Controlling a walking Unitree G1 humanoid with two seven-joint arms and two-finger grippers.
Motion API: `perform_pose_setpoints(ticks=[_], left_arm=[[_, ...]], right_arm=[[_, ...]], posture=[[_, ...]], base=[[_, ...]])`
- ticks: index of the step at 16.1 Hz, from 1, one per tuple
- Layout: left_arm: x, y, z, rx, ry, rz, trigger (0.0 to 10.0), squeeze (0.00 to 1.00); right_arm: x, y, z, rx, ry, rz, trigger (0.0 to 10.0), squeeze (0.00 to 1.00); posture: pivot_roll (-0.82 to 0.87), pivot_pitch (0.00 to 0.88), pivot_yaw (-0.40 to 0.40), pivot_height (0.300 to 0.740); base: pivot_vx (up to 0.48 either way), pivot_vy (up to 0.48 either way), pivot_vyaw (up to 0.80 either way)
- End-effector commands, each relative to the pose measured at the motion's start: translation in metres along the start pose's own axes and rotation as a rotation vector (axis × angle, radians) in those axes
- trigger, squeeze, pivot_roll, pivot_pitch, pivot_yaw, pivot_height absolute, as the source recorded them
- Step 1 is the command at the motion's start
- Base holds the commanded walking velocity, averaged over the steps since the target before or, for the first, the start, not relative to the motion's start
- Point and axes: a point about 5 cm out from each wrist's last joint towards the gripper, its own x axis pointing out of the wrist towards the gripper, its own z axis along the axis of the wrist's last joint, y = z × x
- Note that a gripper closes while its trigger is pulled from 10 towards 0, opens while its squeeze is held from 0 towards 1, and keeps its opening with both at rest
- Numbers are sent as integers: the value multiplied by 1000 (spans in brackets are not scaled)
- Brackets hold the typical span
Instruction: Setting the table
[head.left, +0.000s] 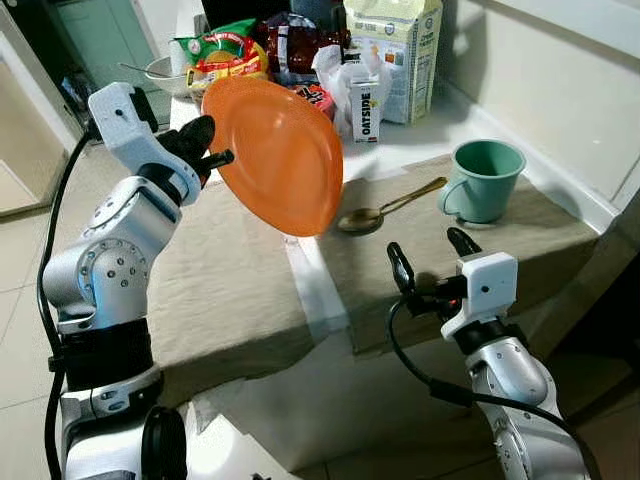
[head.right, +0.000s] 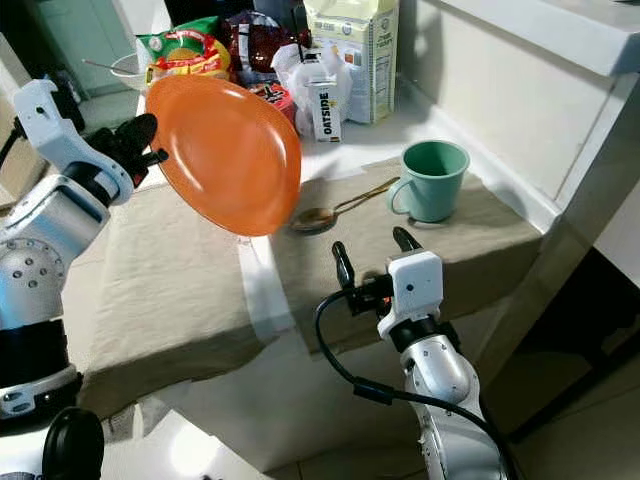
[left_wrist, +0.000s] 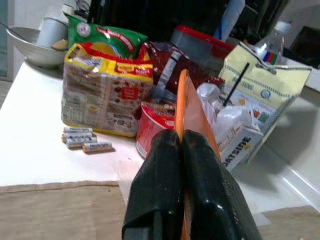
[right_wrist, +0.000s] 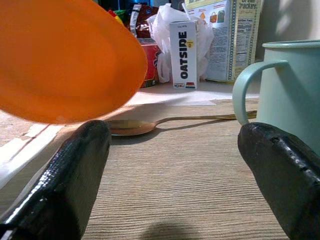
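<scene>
In the left eye view, the left gripper (head.left: 212, 150) is pinching the rim of a round, glossy orange plastic plate (head.left: 275, 155), holding it tilted on edge above the beige cloth placemats (head.left: 225, 275). A brass-coloured spoon (head.left: 385, 209) and a teal mug (head.left: 484, 178) are lying and standing beside it, with grocery packets (head.left: 225, 55) behind. The right gripper (head.left: 430, 260) is hovering spread apart over the table's near edge.

In the left wrist view, the black fingers (left_wrist: 160, 195) are clamping the plate rim.

In the right wrist view, an Oatside carton (right_wrist: 183, 55) is standing beyond the spoon.

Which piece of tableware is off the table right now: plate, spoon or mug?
The orange plate, pinched at its rim by the left tool and tilted in the air. The spoon and green mug rest on the cloth.
</scene>
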Motion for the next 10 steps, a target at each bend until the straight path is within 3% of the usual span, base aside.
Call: perform_pose_setpoints(ticks=[1, 6, 8, 10], left_arm=[[-2, -4, 23, -10, -91, -18, 0, 0], [-2, -9, 27, -116, -94, -39, 0, 0], [-3, -10, 23, -133, -78, -41, 0, 0], [-6, -7, 11, -165, -38, -32, 0, 0]], right_arm=[[-1, 3, -2, 0, 8, 14, 10000, 0], [6, 5, -2, 36, 23, 17, 10000, 0], [9, 5, 2, 89, 11, 16, 10000, 0], [19, -4, 10, 231, -6, -29, 10000, 0]], posture=[[-175, 0, 129, 740], [-169, 0, 132, 740], [-168, 0, 132, 740], [-165, 0, 132, 740]], base=[[0, 0, 0], [0, 0, 0], [0, 0, 0], [0, 0, 0]])
